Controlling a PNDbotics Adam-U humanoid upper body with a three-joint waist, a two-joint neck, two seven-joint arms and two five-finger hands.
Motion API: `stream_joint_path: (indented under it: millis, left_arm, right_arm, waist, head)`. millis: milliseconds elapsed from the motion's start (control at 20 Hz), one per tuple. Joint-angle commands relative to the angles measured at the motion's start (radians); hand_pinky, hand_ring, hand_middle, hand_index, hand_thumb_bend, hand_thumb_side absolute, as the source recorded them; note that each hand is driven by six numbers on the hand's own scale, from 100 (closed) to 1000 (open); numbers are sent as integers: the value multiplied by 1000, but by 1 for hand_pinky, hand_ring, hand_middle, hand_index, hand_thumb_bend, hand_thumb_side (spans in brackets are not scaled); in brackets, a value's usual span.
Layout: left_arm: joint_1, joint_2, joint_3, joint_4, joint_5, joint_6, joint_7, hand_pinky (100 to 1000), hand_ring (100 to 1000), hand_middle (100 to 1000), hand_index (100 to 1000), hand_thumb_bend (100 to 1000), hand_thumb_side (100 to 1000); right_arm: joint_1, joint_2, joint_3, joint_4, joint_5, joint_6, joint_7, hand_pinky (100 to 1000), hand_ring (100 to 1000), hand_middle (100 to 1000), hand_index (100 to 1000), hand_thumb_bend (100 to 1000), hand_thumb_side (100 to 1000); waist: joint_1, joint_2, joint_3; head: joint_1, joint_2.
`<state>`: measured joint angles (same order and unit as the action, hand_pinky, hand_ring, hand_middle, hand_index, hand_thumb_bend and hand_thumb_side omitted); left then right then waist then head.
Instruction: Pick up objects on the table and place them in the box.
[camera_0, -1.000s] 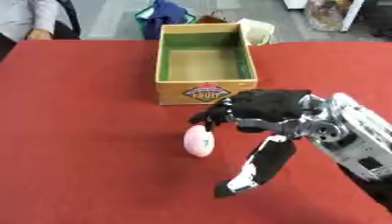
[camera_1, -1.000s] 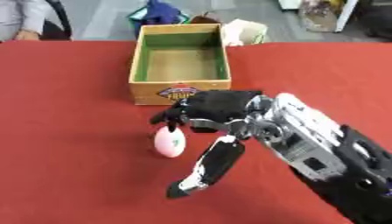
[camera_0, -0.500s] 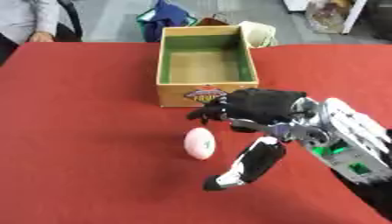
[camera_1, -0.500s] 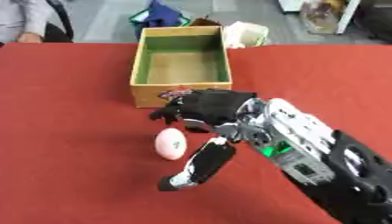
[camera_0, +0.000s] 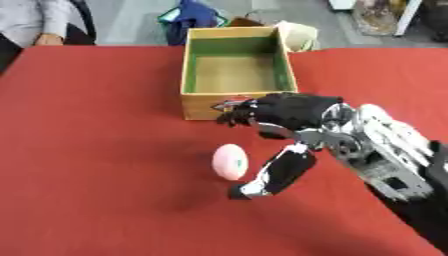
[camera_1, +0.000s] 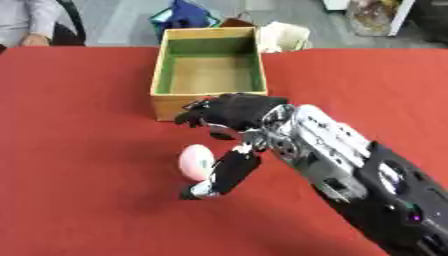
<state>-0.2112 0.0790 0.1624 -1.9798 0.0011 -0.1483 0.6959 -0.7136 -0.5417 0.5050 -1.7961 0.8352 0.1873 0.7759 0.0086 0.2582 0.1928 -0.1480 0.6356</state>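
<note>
- The right hand (camera_0: 284, 112) hovers spread, fingers half curled and thumb stretched down, holding nothing.
- The pink egg-shaped object (camera_0: 230, 161) lies on the red surface (camera_0: 96, 150) just under the fingers, beside the thumb, likely so they can close around it.
- The open box (camera_0: 234, 72) stands just beyond the hand, apparently empty.

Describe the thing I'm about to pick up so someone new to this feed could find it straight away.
Start at the open wooden box with the green inner walls, at the far middle of the red table. Come toward the camera from its labelled front wall: a small pale pink egg-shaped object lies on the cloth, just left of the right hand. It is the only loose item on the red surface.
</note>
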Motion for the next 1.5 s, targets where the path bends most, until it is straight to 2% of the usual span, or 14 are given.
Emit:
stream_joint_path:
  millis: [50, 250, 550, 850, 1200, 1350, 1450, 1500]
  left_arm:
    - [-4, 9, -2, -20, 2, 0, -5, 374, 320, 358, 500, 100, 458]
    - [-4, 7, -3, -20, 4, 0, -6, 374, 320, 358, 499, 100, 459]
    - [-4, 4, -3, -20, 5, 0, -7, 374, 320, 358, 499, 100, 459]
    - [-5, 4, -2, -20, 4, -1, -7, 375, 321, 358, 500, 100, 461]
    - [-7, 4, -2, -20, 3, 0, -10, 376, 321, 359, 500, 100, 464]
    - [-8, 4, -2, -20, 3, 0, -12, 376, 321, 359, 500, 100, 466]
    - [-9, 3, -2, -20, 3, 0, -13, 376, 321, 359, 500, 100, 467]
    - [-9, 3, -3, -20, 3, 0, -13, 376, 321, 359, 500, 100, 467]
  right_arm:
    - [-21, 12, -11, 75, 7, 3, -44, 695, 797, 782, 970, 557, 662]
    - [-26, 28, -8, 146, 11, 1, -89, 692, 795, 772, 961, 531, 646]
    - [-24, 44, -3, 216, 17, -16, -113, 688, 790, 754, 941, 535, 615]
    - [-5, 32, 6, 165, -18, -34, -119, 681, 772, 694, 863, 551, 567]
    - [13, 17, 12, 99, -35, -37, -166, 659, 730, 613, 765, 519, 430]
    - [17, 20, 16, 105, -33, -38, -191, 637, 699, 565, 722, 475, 360]
    - [20, 23, 19, 114, -35, -36, -203, 618, 674, 531, 691, 377, 309]
    - [21, 25, 20, 119, -36, -34, -208, 601, 649, 507, 666, 285, 263]
  waist:
    - [1, -11, 4]
    - [0, -6, 7]
    - [0, -2, 11]
    - [-1, -1, 9]
    - [-2, 0, 9]
    - [-3, 1, 11]
    - [-3, 1, 13]
    - [-3, 2, 14]
  head:
    - [-3, -8]
    - [-1, -9]
    - [-3, -5]
    - [0, 2]
    - [3, 0]
    - [3, 1]
    - [4, 1]
    - [4, 2]
